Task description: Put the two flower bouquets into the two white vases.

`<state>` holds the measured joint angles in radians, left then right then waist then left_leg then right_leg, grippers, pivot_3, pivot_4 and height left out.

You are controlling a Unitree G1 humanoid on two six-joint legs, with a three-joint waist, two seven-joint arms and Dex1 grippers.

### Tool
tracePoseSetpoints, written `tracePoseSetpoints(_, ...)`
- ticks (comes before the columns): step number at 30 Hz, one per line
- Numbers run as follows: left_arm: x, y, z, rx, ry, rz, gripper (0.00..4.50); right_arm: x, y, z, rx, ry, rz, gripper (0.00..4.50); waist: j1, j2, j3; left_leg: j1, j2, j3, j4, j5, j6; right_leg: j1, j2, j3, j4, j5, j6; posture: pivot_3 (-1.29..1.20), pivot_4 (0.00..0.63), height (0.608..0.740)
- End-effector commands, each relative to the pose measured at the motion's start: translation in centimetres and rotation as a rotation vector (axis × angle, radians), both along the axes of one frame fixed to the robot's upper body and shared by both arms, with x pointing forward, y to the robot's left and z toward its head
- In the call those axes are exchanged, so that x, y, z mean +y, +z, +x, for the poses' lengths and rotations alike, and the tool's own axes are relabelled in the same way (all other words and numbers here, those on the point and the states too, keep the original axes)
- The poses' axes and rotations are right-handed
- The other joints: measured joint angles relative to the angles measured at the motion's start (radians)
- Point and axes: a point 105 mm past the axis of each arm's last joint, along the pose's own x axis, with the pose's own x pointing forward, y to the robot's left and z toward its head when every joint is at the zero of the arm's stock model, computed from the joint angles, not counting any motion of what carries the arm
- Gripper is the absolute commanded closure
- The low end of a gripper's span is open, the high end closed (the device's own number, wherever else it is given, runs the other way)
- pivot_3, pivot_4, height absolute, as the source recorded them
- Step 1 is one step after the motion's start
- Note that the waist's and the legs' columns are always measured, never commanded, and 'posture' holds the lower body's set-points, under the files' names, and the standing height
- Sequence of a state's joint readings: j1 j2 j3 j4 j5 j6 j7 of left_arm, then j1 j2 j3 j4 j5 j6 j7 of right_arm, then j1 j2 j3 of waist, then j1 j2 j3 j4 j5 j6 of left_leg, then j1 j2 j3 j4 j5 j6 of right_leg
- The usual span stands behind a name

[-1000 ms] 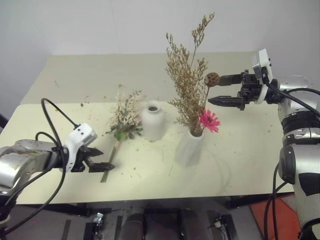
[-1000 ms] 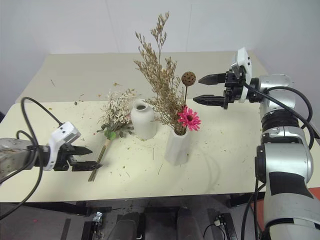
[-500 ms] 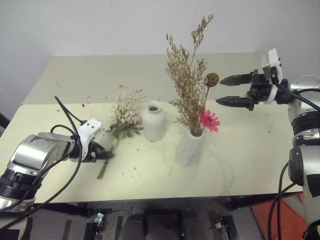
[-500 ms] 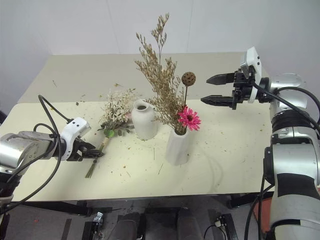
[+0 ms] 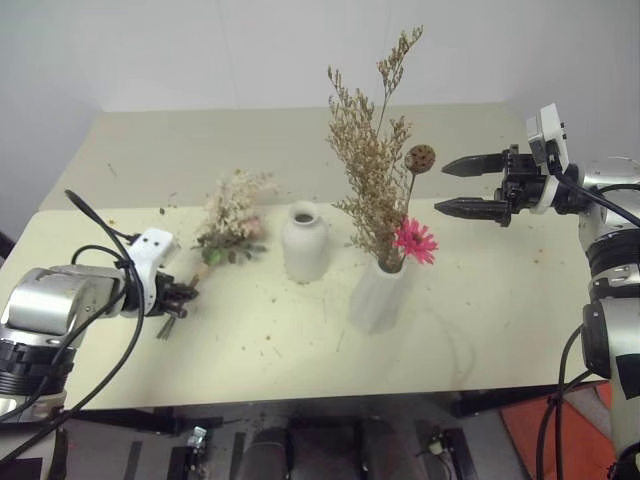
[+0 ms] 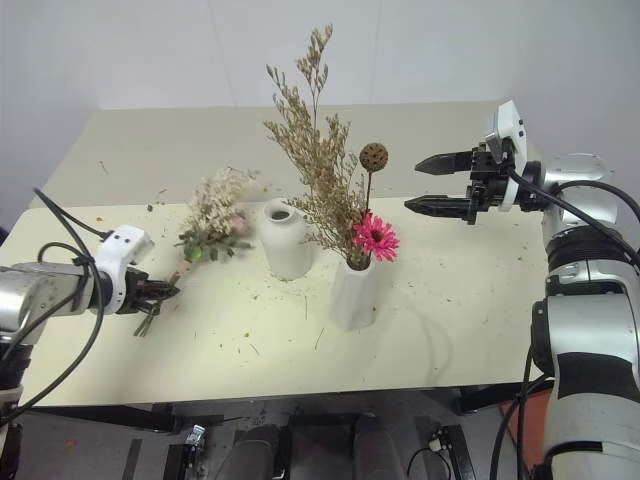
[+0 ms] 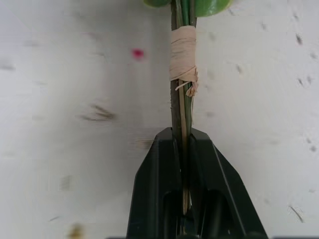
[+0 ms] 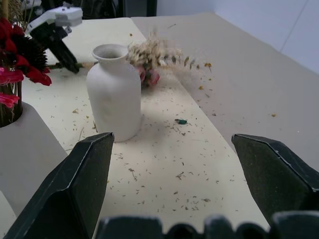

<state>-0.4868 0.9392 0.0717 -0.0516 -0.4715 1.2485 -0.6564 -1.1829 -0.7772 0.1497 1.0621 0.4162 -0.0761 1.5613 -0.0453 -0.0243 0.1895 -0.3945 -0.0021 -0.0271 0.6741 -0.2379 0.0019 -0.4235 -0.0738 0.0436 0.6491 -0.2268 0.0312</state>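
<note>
Silver-grey rounded metal arm segments with black joints, looping black cables, white blocky wrist camera housings (image 5: 153, 247), and tapered matte black two-fingered grippers (image 5: 470, 185).

A pale yellow table (image 5: 300, 360) – strewn with dry plant crumbs – meets a second table (image 5: 250, 140) behind it. A plain white wall (image 5: 200, 50) rises beyond. Dark floor (image 5: 130, 450) shows below the front edge.

Two bouquets, two vases, two tools on one tabletop (image 5: 480, 330)

One dried tan bouquet (image 5: 375, 175), one cream-pink bouquet (image 5: 228, 215); one bottle-shaped vase (image 5: 304, 242), one ribbed vase (image 5: 378, 295); left tool (image 5: 180, 296), right tool (image 5: 455, 186).
</note>
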Motion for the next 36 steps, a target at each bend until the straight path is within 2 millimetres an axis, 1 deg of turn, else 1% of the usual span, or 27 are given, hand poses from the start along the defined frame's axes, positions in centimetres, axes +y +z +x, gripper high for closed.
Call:
tracePoseSetpoints(1, 0.4, 6.2, 1.6, -0.256, 0.027, -0.069, 4.48, -0.2, 0.9, -0.9, -0.040, 0.055, -0.002, 0.00, 0.002, 0.000, 0.000, -0.001, 0.000, 0.000, 0.000, 0.000, 0.000, 0.000, 0.000, -0.001, 0.000, 0.000, 0.000, 0.00, 0.150, 0.740)
tracePoseSetpoints(3, -0.3, 9.5, 2.3, -0.426, -0.006, -0.142, 4.48, -0.2, 0.7, -0.9, -0.039, 0.056, 0.003, 0.00, 0.006, 0.000, 0.000, -0.002, -0.001, 0.000, 0.001, 0.000, 0.000, 0.000, -0.002, -0.001, -0.001, 0.001, 0.001, 0.00, 0.150, 0.740)
tracePoseSetpoints(5, -1.3, 12.9, 2.8, -0.567, -0.049, -0.259, 4.48, -0.3, 0.7, -1.0, -0.040, 0.056, 0.011, 0.00, 0.008, 0.000, 0.000, -0.003, -0.001, 0.000, 0.001, 0.000, 0.000, -0.001, -0.003, -0.001, -0.002, 0.002, 0.003, 0.00, 0.150, 0.740)
tracePoseSetpoints(6, -1.6, 13.7, 2.8, -0.598, -0.062, -0.296, 4.48, -0.3, 0.7, -1.0, -0.040, 0.057, 0.014, 0.00, 0.008, 0.000, 0.000, -0.004, -0.001, 0.000, 0.002, 0.000, 0.000, -0.001, -0.003, -0.001, -0.002, 0.002, 0.003, 0.00, 0.150, 0.740)
tracePoseSetpoints(8, -4.1, 16.2, 2.9, -0.710, -0.189, -0.392, 4.48, -0.3, 0.7, -1.1, -0.040, 0.058, 0.019, 0.00, 0.007, 0.000, 0.000, -0.005, -0.002, 0.000, 0.003, 0.000, 0.000, -0.001, -0.003, -0.001, -0.003, 0.003, 0.005, 0.00, 0.150, 0.740)
tracePoseSetpoints(9, -5.2, 17.2, 2.8, -0.756, -0.249, -0.434, 4.48, -0.4, 0.6, -1.1, -0.040, 0.058, 0.021, 0.00, 0.009, 0.000, 0.000, -0.005, -0.002, 0.000, 0.002, 0.000, 0.000, 0.000, -0.003, -0.001, -0.004, 0.003, 0.005, 0.00, 0.150, 0.740)
tracePoseSetpoints(11, -6.9, 18.7, 2.8, -0.823, -0.329, -0.521, 4.48, -0.5, 0.6, -1.2, -0.040, 0.056, 0.023, 0.00, 0.008, 0.000, 0.000, -0.005, -0.002, 0.000, 0.003, 0.000, -0.001, -0.001, -0.003, -0.001, -0.004, 0.004, 0.006, 0.00, 0.150, 0.740)
tracePoseSetpoints(13, -8.3, 19.8, 2.9, -0.878, -0.383, -0.599, 4.48, -0.6, 0.6, -1.3, -0.039, 0.052, 0.025, 0.00, 0.008, 0.000, 0.000, -0.005, -0.002, 0.000, 0.003, 0.000, -0.001, 0.000, -0.003, -0.001, -0.004, 0.004, 0.006, 0.00, 0.150, 0.740)
tracePoseSetpoints(15, -10.0, 20.7, 3.3, -0.903, -0.444, -0.677, 4.48, -0.8, 0.7, -1.3, -0.040, 0.050, 0.027, 0.00, 0.008, -0.001, 0.000, -0.005, -0.002, 0.001, 0.003, 0.000, -0.001, -0.001, -0.003, -0.001, -0.004, 0.004, 0.006, 0.00, 0.150, 0.740)
tracePoseSetpoints(18, -12.5, 21.3, 4.0, -0.903, -0.510, -0.759, 4.48, -1.0, 0.6, -1.5, -0.041, 0.049, 0.028, 0.00, 0.007, -0.001, 0.000, -0.005, -0.003, 0.001, 0.003, 0.000, -0.001, -0.001, -0.003, -0.001, -0.004, 0.004, 0.006, 0.00, 0.150, 0.740)
tracePoseSetpoints(20, -13.6, 21.2, 4.3, -0.891, -0.537, -0.785, 4.48, -1.1, 0.6, -1.6, -0.042, 0.047, 0.030, 0.00, 0.003, -0.001, 0.000, -0.005, -0.003, 0.001, 0.003, 0.000, -0.001, 0.000, -0.003, 0.000, -0.004, 0.004, 0.006, 0.00, 0.150, 0.740)
tracePoseSetpoints(25, -16.1, 19.7, 4.3, -0.830, -0.611, -0.806, 4.48, -1.6, 0.6, -1.9, -0.044, 0.041, 0.032, 0.00, 0.000, -0.001, 0.000, -0.006, -0.003, 0.001, 0.003, 0.000, -0.001, -0.001, -0.002, 0.000, -0.004, 0.004, 0.006, 0.00, 0.150, 0.740)
tracePoseSetpoints(29, -16.9, 18.0, 3.7, -0.778, -0.650, -0.801, 4.48, -1.8, 0.6, -2.1, -0.045, 0.036, 0.035, 0.00, 0.000, -0.001, 0.000, -0.005, -0.003, 0.001, 0.003, 0.000, -0.001, -0.001, -0.002, 0.000, -0.003, 0.004, 0.006, 0.00, 0.150, 0.740)
tracePoseSetpoints(36, -16.8, 15.1, 3.0, -0.736, -0.659, -0.761, 4.48, -1.9, 0.4, -2.3, -0.041, 0.037, 0.042, 0.00, 0.002, -0.001, 0.000, -0.005, -0.003, 0.001, 0.003, 0.000, -0.001, -0.001, -0.002, 0.000, -0.004, 0.004, 0.006, 0.00, 0.150, 0.740)
